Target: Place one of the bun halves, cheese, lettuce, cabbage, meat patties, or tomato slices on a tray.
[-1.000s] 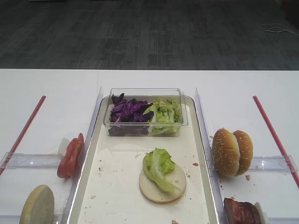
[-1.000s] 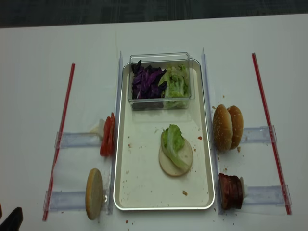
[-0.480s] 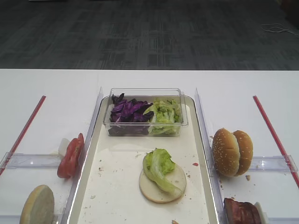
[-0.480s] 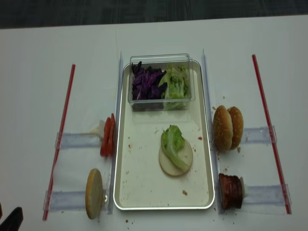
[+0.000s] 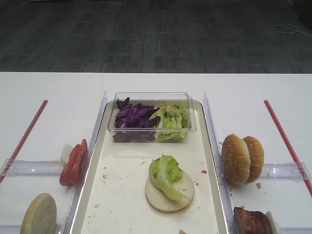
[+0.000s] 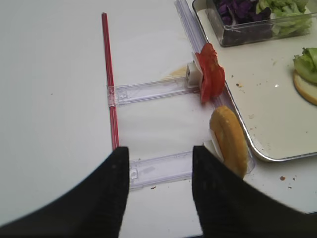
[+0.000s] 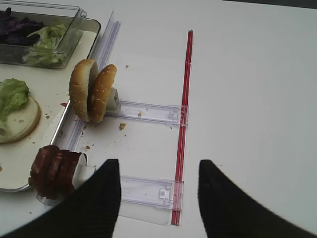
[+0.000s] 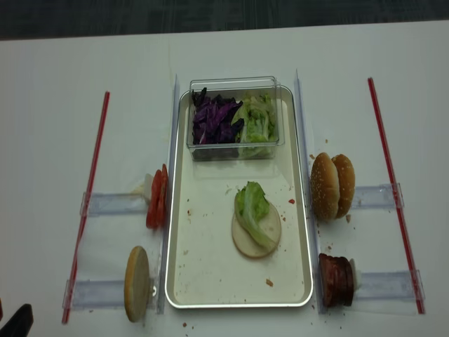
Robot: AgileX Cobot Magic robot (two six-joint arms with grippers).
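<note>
On the tray (image 8: pixel 203 267) lies a flat bun half (image 8: pixel 254 240) with a lettuce leaf (image 8: pixel 251 202) on it. Two sesame bun halves (image 7: pixel 92 90) stand on edge right of the tray, with meat patties (image 7: pixel 53 166) nearer me. On the left stand tomato slices (image 6: pixel 210 77) and another bun half (image 6: pixel 229 140). Cabbage (image 8: pixel 214 119) and more lettuce (image 8: pixel 256 119) fill a tub. No cheese is in view. My right gripper (image 7: pixel 158 171) hovers open and empty right of the patties. My left gripper (image 6: pixel 159 153) hovers open and empty left of the bun half.
The clear plastic tub (image 5: pixel 151 100) sits at the tray's far end. Clear plastic rails (image 7: pixel 148 113) hold the standing food on both sides. Red strips (image 8: pixel 382 147) run along the table's outer left and right. Crumbs dot the tray.
</note>
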